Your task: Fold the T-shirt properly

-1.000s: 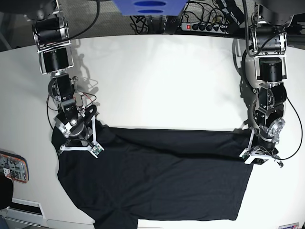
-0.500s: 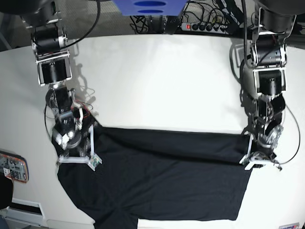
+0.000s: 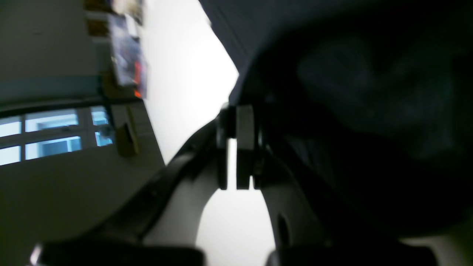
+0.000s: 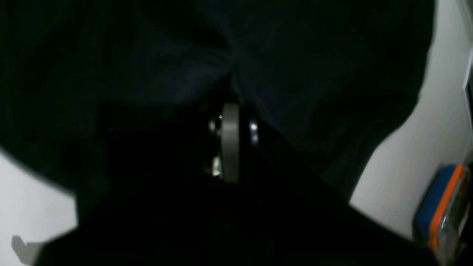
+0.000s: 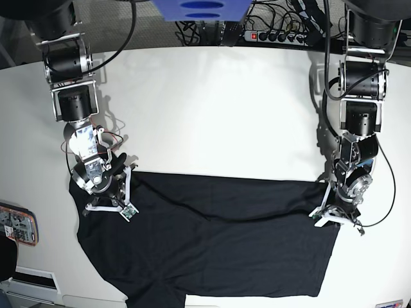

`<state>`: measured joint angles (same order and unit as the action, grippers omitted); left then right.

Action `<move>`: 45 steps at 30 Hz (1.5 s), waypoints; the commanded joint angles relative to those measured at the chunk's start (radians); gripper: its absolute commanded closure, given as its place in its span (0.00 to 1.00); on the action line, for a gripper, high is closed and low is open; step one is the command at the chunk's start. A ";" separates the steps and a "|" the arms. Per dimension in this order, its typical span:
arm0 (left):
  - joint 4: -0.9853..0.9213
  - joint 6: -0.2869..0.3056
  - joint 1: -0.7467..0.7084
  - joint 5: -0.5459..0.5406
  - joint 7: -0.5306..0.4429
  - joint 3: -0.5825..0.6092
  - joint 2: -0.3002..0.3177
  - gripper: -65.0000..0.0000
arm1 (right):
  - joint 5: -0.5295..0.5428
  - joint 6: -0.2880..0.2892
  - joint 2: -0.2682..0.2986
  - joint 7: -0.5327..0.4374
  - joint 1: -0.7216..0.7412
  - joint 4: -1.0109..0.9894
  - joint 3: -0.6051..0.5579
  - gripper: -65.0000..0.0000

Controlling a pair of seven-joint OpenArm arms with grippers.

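The black T-shirt lies spread across the front half of the white table, with a fold line running along its upper part. My left gripper sits at the shirt's right edge. In the left wrist view it is shut, with dark cloth gathered at its tips. My right gripper rests on the shirt's upper left corner. In the right wrist view its jaws are shut and the fabric puckers toward them.
A power strip and cables lie beyond the table's far edge, beside a blue object. A small device sits at the left edge. An orange and blue item shows near the right gripper. The shirt's hem reaches the front edge.
The left gripper has moved down and inward, taking the shirt's right edge with it. The right gripper has shifted slightly. The shirt's upper edge on the right sits a little lower.
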<state>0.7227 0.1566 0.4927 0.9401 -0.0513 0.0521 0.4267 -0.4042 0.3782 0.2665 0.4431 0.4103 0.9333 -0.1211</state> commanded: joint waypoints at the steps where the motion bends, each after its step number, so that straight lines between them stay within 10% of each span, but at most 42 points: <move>1: 0.018 -0.024 0.039 -0.003 -0.009 -0.002 0.010 1.00 | 0.000 -0.006 0.006 -0.022 0.025 0.013 0.007 1.00; 5: 0.018 -0.024 0.039 -0.003 -0.009 -0.004 0.011 1.00 | 0.000 -0.127 0.003 -0.045 0.026 0.003 0.050 0.74; 9: 0.019 -0.024 0.039 -0.003 -0.009 -0.002 0.011 1.00 | 0.000 -0.187 -0.060 -0.063 0.062 0.002 0.133 0.73; 14: 0.019 -0.024 0.037 -0.003 -0.009 -0.002 0.011 1.00 | -0.003 -0.190 -0.135 -0.063 0.177 0.002 0.229 0.74; 45: 0.021 -0.024 0.057 -0.003 -0.009 -0.007 0.016 1.00 | -0.009 -0.189 -0.137 -0.040 0.066 0.172 0.156 0.74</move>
<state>0.7250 0.1604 0.5022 0.9405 -0.0517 0.0505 0.4294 -0.4187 0.1925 0.1226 0.4141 0.4595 1.0920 0.0334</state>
